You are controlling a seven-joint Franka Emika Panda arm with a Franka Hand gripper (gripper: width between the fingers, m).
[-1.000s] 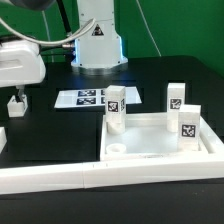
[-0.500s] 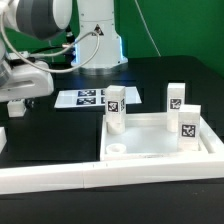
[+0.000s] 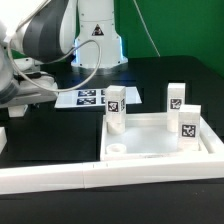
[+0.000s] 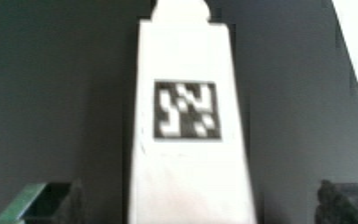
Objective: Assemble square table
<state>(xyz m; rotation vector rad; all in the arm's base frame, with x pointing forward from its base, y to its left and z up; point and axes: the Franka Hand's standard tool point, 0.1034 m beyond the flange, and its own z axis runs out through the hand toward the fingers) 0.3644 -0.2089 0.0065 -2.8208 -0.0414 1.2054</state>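
**Gripper spread around a tagged table leg**

In the wrist view, the gripper (image 4: 188,200) is spread wide, its fingers (image 4: 37,203) either side of a white leg (image 4: 190,120) bearing a black-and-white tag, not touching it. Farther off, the square table (image 3: 160,145) sits behind the border wall (image 3: 110,177), three tagged legs standing in it. No readable writing.

Three legs (image 3: 115,108) upright on one slab (image 3: 150,146); fourth leg (image 4: 190,120) under wrist; one marker board (image 3: 85,98).

A robotics lab: black table (image 3: 40,140), green backdrop (image 3: 185,30), tagged marker board (image 3: 82,98), mounted robot arm (image 3: 60,35).
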